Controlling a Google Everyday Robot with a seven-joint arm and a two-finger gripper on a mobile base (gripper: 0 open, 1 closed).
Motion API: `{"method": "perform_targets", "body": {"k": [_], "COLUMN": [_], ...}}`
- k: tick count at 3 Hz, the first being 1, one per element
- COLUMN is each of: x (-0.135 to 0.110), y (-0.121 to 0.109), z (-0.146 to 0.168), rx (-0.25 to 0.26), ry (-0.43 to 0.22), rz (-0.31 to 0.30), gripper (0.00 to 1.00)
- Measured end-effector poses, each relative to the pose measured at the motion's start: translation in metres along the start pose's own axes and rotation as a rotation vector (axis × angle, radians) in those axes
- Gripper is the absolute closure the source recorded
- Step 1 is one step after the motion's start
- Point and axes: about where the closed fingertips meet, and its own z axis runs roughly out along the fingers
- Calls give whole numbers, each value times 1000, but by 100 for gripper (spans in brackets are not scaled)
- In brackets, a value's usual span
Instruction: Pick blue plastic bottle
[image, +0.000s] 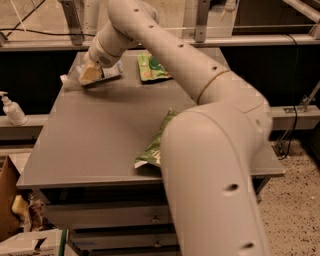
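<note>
You are looking at the robot's pale arm (210, 150) filling the right half of the view, rising from the near edge and stretching out to the far left corner of the grey table (95, 135). A green chip bag (151, 149) is lying on the table near its front edge, partly tucked behind the arm's big lower segment. A second green bag (150, 67) is lying flat at the far edge, just right of where the arm is ending.

Your target, the blue plastic bottle (114, 70), is lying on its side in that far left corner. Its white cap (64, 78) is pointing left toward the table's edge and its pale label end is pointing right toward the second bag.

The gripper (92, 77) is sitting directly over the bottle's middle, pointing down and to the left. Its tan fingers (90, 74) are crossing the clear body between the cap and the label. From this angle they appear to be closed around it, with the bottle running crosswise through them and sticking out on both sides.

Off the table, a small white pump bottle (12, 109) is standing on a ledge to the left, well apart from the gripper.
</note>
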Motion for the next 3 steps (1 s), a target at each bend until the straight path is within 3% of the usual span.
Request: {"method": "perform_targets", "body": {"k": [1, 2, 3], "x": [-31, -55, -61], "y": [7, 34, 54], "z": [-69, -110, -121], "rx": [143, 224, 238], "ry": [-23, -26, -22], "rz": [-24, -58, -58], "gripper": [100, 100, 83]}}
